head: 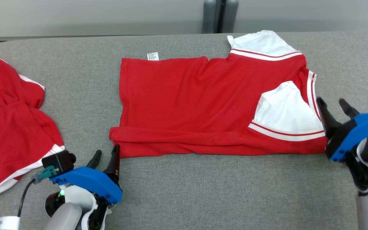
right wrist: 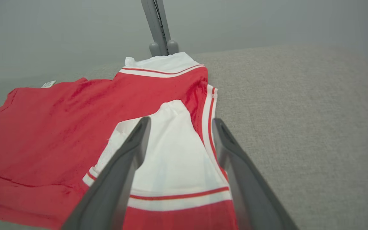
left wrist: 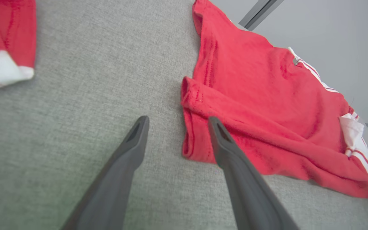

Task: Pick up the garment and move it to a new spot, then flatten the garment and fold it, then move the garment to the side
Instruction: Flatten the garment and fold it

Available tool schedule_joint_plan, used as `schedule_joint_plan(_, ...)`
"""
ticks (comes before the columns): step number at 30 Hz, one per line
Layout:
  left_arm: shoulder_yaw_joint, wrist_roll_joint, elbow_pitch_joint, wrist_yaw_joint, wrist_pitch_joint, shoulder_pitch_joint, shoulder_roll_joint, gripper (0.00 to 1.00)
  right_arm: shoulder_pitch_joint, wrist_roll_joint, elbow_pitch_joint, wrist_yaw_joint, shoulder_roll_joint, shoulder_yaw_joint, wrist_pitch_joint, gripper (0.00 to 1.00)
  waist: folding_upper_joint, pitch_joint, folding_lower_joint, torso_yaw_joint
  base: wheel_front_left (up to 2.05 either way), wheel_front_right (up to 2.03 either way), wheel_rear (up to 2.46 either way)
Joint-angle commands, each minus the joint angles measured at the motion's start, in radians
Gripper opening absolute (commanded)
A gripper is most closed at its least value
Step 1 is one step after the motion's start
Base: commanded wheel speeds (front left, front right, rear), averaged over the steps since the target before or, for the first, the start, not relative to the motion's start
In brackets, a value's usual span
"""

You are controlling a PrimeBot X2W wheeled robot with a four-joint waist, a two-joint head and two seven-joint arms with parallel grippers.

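Observation:
The garment [head: 200,105] is a red shirt with white, red-striped sleeves, lying partly folded across the middle of the grey table; its near long edge is turned over. My left gripper [head: 105,158] stands open at the garment's near left corner [left wrist: 190,127], one finger by the corner, nothing between the fingers. My right gripper [head: 335,107] is open just off the garment's right end, beside the white sleeve [right wrist: 171,159]; its fingers [right wrist: 129,153] hold nothing.
A second red garment [head: 8,124] with white trim lies crumpled at the table's left edge [left wrist: 2,41]. The table [head: 222,191] is grey fabric-covered. A grey post [head: 220,16] stands behind the far edge.

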Motion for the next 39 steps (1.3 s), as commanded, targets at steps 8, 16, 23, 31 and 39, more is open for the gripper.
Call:
schedule_joint_plan(8,-0.056,0.1,0.035,0.058,-0.032,-0.018,0.001,1.0,0.142,-0.059,-0.036,0.0,0.054,-0.081,0.05,1.0,0.0,-0.016,0.0001,-0.002,0.0,0.0,0.0)
schedule_joint_plan(16,-0.105,0.173,0.105,0.1,-0.036,-0.068,-0.003,1.0,0.107,-0.111,0.07,0.0,0.076,-0.115,0.001,1.0,0.0,0.012,0.0001,-0.022,0.0,0.0,0.0)
schedule_joint_plan(23,-0.146,0.197,0.17,0.107,0.0,-0.089,-0.017,1.0,0.038,-0.124,0.186,0.0,0.079,-0.128,-0.023,1.0,0.0,0.044,0.0001,-0.016,0.0,0.0,0.0)
schedule_joint_plan(31,-0.192,0.171,0.238,0.066,0.085,-0.071,-0.048,0.0,0.037,-0.101,0.281,0.001,0.087,-0.082,0.038,0.0,0.0,0.054,0.0001,-0.009,0.0,0.0,0.0)
schedule_joint_plan(39,-0.167,0.132,0.189,0.037,0.066,-0.042,-0.035,0.0,0.09,-0.063,0.183,0.0,0.079,-0.109,0.021,0.0,0.0,0.025,0.0001,-0.014,0.0,0.0,0.0)
